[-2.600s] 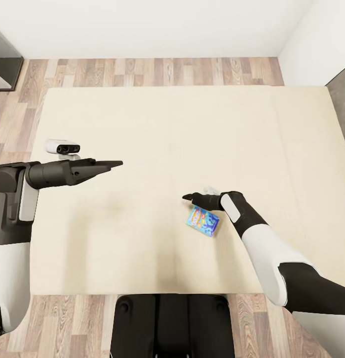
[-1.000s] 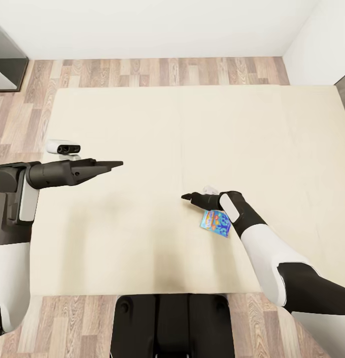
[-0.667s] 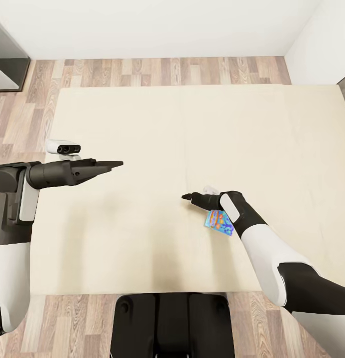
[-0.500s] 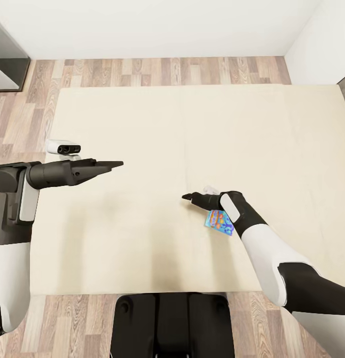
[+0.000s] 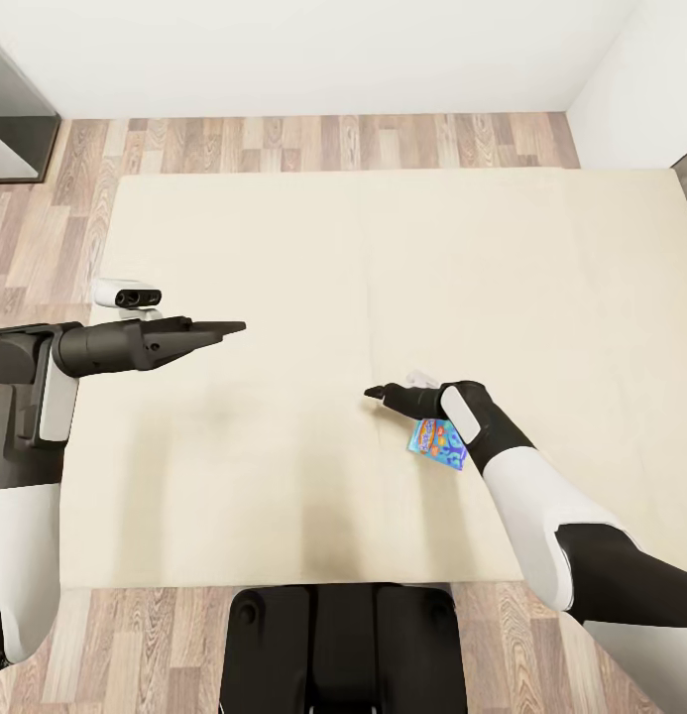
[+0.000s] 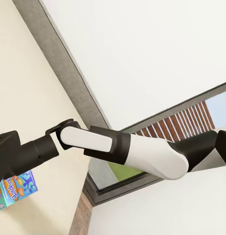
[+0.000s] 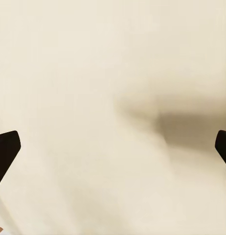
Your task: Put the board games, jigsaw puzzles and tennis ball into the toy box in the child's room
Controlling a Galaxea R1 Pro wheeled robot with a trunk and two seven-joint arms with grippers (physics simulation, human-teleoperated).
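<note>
- Nearest, at the bottom centre of the head view, the robot's dark base [image 5: 343, 645] stands on the wood-plank floor [image 5: 115, 635] against the near edge of the bed [image 5: 284, 476].
- Just beyond, right of centre, the small blue board game [image 5: 434, 440] lies flat on the cream mattress, partly under the right forearm; it also shows at the lower left of the left wrist picture [image 6: 15, 190].
- Slightly further, the right gripper [image 5: 375, 394] hangs over the mattress just beside that box, holding nothing; in the right wrist picture its dark fingertips [image 7: 4, 152] sit at opposite edges, spread wide.
- Left of centre, the left gripper [image 5: 229, 326] points toward the bed's middle, its jaws spread wide, empty.
- Furthest, floor planks and a white wall [image 5: 313, 50] fill the top.
</note>
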